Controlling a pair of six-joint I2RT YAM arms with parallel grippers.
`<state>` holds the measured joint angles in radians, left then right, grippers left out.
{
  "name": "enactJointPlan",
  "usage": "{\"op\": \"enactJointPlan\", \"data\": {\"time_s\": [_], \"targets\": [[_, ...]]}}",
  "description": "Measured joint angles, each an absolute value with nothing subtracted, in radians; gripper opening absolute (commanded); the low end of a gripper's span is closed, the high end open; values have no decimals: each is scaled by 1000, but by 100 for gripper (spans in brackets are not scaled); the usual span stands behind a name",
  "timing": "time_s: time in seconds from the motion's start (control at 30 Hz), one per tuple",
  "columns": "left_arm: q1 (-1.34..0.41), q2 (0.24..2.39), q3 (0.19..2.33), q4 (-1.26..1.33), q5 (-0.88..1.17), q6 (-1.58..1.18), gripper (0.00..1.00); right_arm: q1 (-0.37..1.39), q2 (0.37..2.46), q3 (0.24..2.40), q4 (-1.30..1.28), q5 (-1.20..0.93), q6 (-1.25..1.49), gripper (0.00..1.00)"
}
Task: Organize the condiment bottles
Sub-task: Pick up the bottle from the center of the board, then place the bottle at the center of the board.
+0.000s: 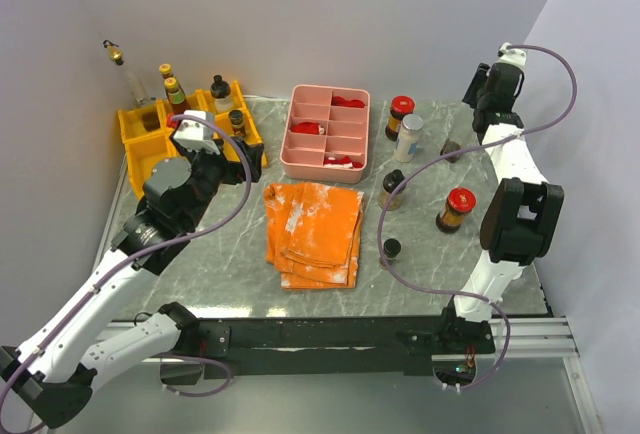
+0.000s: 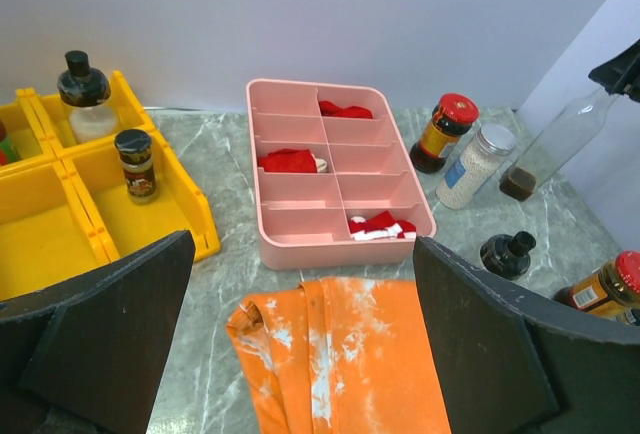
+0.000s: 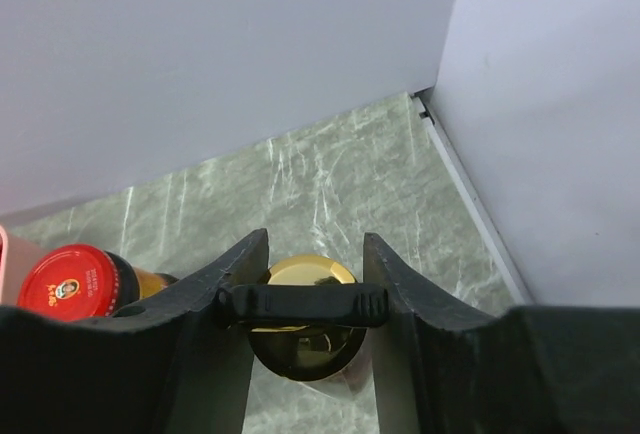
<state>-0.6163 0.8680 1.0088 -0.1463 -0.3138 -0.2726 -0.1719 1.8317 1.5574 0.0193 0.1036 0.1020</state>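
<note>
At the far left, the yellow bins [image 2: 40, 244] sit tight in the back corner against the wall. Several condiment bottles stand in them: a black-capped bottle [image 2: 82, 94] and a small dark jar [image 2: 135, 162] in neighbouring compartments on the tray side, and yellow-capped ones [image 1: 172, 86] further along. The left gripper [image 2: 302, 249] hangs by the bins, its fingers spread wide with nothing between them.

A narrow strip of bare marble separates the bins from the pink divided tray [image 2: 340, 251], which holds a few red pieces. The orange cloth [image 1: 315, 229] lies just in front of the tray, and bare table runs from its front hem to the near edge.

Right of the tray, a red-capped jar [image 1: 400, 114] and a silver-capped jar [image 1: 408, 137] stand just beside each other. A dark bottle [image 1: 391, 189], a small black-capped bottle [image 1: 392, 248] and a second red-capped jar [image 1: 457, 207] are scattered nearer, well apart, with open marble between them.

In the back right corner, close to the wall and the table edge, the right gripper [image 3: 315, 254] has its fingers pressed on either side of the gold cap of a tall clear bottle [image 2: 560, 144]. The bottle leans, with a little dark liquid at its bottom.
</note>
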Motion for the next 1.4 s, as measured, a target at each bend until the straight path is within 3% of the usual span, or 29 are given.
{"op": "enactJointPlan", "data": {"time_s": [0.2, 0.6, 1.13, 1.4], "targets": [[-616, 844, 1009, -142, -337, -270, 97, -150, 1832, 1558, 19, 123, 66, 0], [-616, 765, 982, -129, -405, -263, 97, -35, 1810, 1656, -146, 171, 28, 0], [-616, 691, 946, -91, -509, -248, 97, 230, 1514, 1756, -289, 176, 34, 0], [-616, 677, 929, -70, -548, -238, 96, 347, 1482, 1728, -290, 163, 67, 0]]}}
